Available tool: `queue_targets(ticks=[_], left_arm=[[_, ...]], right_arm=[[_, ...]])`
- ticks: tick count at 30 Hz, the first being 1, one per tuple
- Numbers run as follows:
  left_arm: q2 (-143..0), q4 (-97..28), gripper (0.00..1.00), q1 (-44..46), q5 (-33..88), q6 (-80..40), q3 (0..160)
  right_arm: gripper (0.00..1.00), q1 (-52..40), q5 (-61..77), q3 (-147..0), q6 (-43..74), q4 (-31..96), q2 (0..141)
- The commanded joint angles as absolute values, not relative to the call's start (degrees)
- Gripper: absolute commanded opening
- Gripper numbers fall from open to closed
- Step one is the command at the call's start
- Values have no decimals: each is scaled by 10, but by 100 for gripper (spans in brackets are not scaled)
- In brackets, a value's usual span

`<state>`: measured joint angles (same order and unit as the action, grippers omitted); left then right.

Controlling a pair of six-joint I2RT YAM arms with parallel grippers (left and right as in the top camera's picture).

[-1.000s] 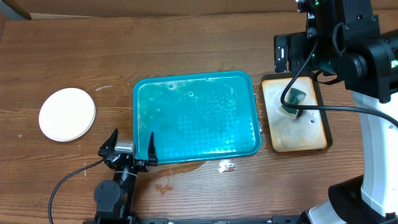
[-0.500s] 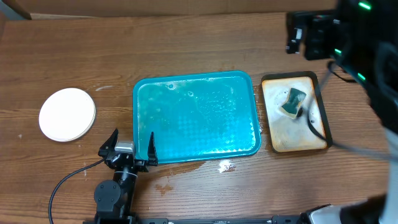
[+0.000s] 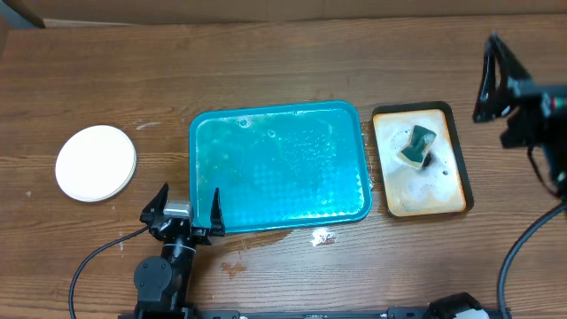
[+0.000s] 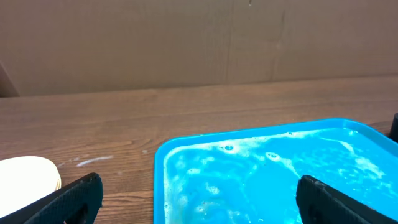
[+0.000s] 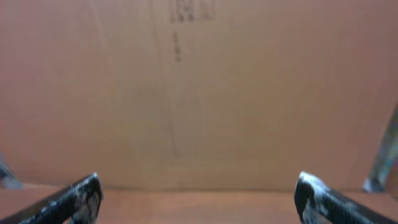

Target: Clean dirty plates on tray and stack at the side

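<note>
Hovering at front edge, my L gripper (image 3: 188, 199) is spread wide, empty, at the tray (image 3: 279, 168) front-L corner. Tray sits bare mid-bench, long axis L-R. Plates (image 3: 96, 162) stacked twd L edge, far-left of L gripper, the nearer arm. R gripper (image 5: 199, 183) also spread, by R edge. Cardboard (image 5: 186, 93) print too blurred to read.

Left claw (image 3: 188, 209): black tapered fingers, silver block (image 3: 177, 210) between, round black joint, looping black cable (image 3: 89, 259). Right claw (image 5: 199, 198): black fingers, white-flecked tips.
</note>
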<state>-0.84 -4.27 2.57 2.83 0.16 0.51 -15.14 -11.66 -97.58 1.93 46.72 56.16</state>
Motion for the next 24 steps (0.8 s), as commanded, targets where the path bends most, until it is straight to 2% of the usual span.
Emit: queue_targets(ticks=[1,15,24], left_arm=[[-2,-43,100,23,34,-4,3],[-2,-43,100,23,34,-4,3],[-2,-43,100,23,35,-4,3]], right_arm=[[100,-136,-124,-865,15,427,495],[100,-104,-62,-465,21,202,239],[100,-104,-22,-305,21,160,130]])
